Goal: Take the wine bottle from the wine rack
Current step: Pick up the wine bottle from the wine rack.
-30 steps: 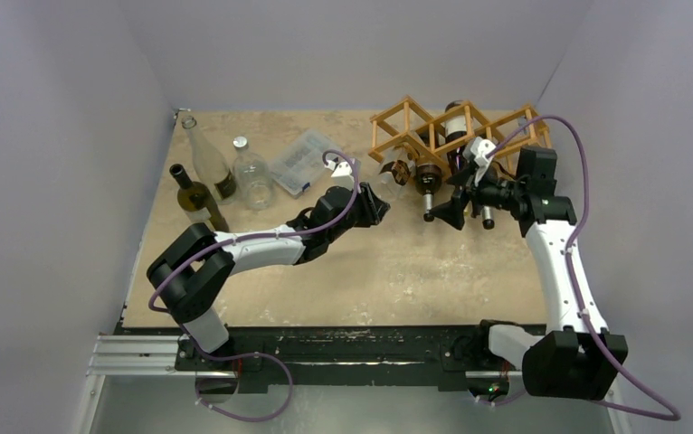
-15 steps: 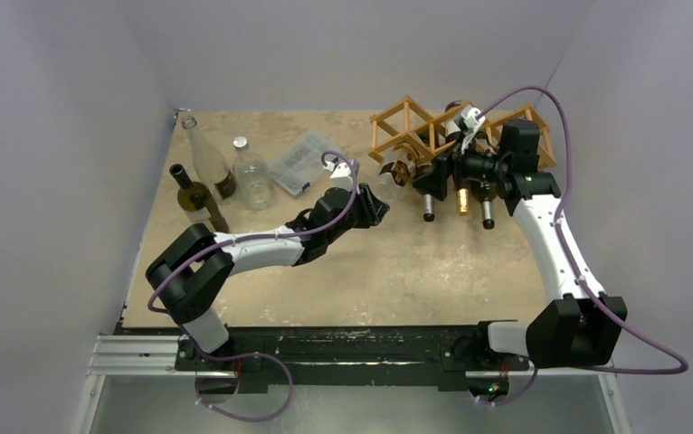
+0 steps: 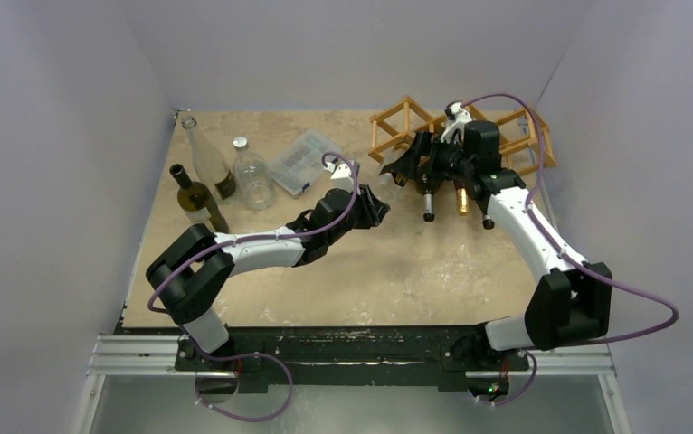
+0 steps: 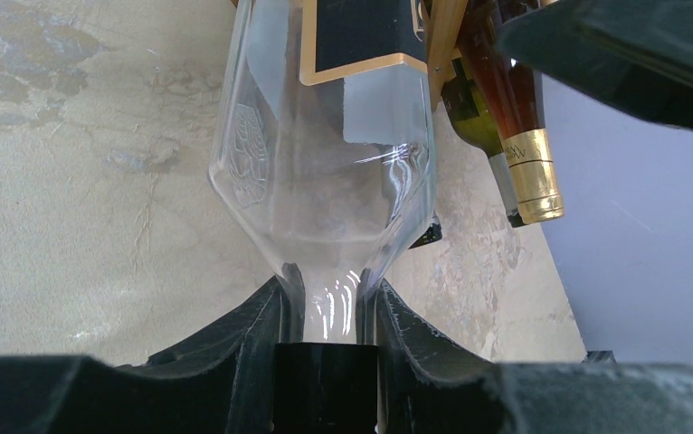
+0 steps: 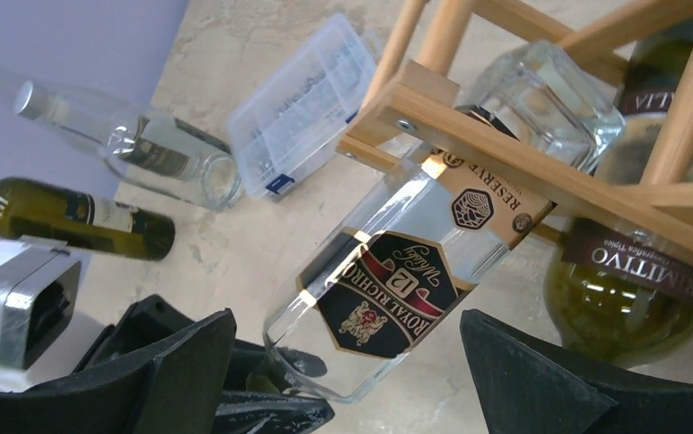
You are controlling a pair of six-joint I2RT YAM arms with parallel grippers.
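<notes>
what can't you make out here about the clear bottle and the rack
- Mouth of the clear bottle: left wrist view, buried inside the left gripper.
- Middle cells of the wine rack: top view, covered by the right arm.
- Contents of the plastic box: right wrist view, too small to tell.
</notes>
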